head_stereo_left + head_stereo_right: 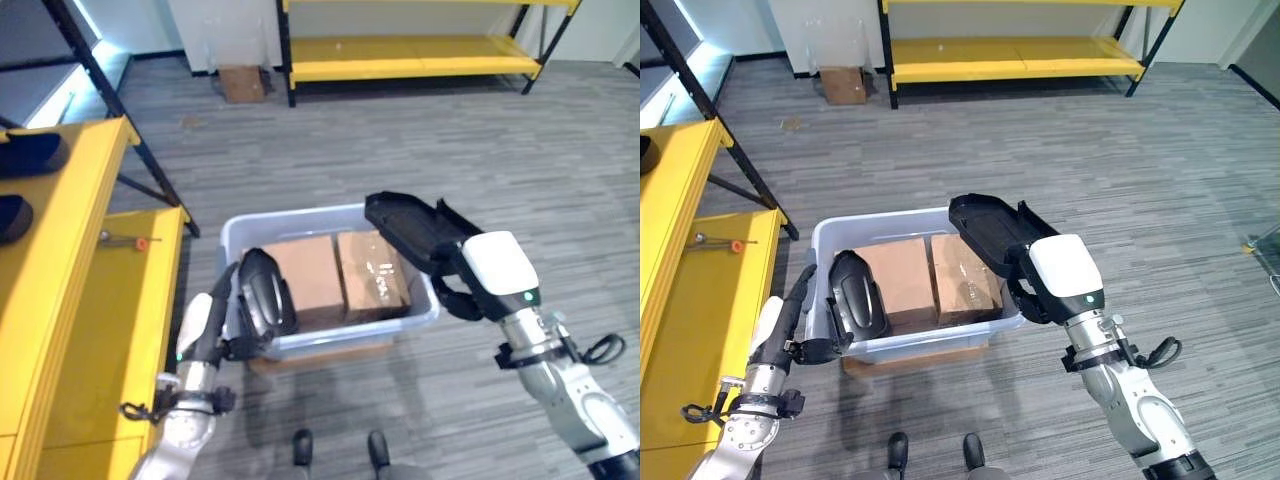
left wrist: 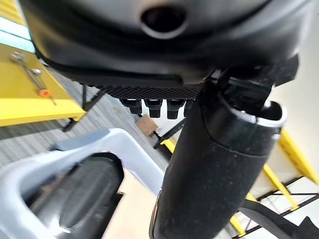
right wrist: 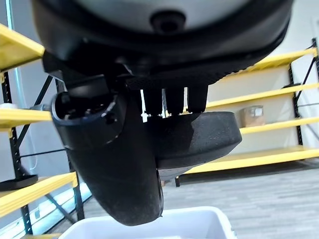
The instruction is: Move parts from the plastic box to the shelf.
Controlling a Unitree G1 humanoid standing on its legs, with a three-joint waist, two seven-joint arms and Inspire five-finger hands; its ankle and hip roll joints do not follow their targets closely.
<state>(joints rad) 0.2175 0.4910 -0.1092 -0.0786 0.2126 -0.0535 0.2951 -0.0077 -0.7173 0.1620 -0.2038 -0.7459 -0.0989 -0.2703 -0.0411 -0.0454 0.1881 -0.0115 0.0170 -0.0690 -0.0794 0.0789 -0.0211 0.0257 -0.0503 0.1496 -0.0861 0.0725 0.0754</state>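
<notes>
A pale blue plastic box (image 1: 421,317) stands on the floor and holds two cardboard cartons (image 1: 311,274). My left hand (image 1: 212,322) is at the box's front left corner, open beside a rounded black part (image 1: 265,298) that stands upright against the rim. The same part (image 2: 82,199) shows past the thumb (image 2: 214,164) in the left wrist view. My right hand (image 1: 452,272) holds a flat black part (image 1: 408,224) above the box's right side, clear of the cartons. In the right wrist view that part (image 3: 199,137) is pinched between the fingers (image 3: 169,102) and the thumb (image 3: 112,164).
The yellow shelf (image 1: 80,260) runs along the left, with two dark parts (image 1: 30,150) on its upper level and a small red-tipped tool (image 1: 125,240) lower down. A second yellow shelf (image 1: 400,55) and a small cardboard box (image 1: 243,83) stand at the back.
</notes>
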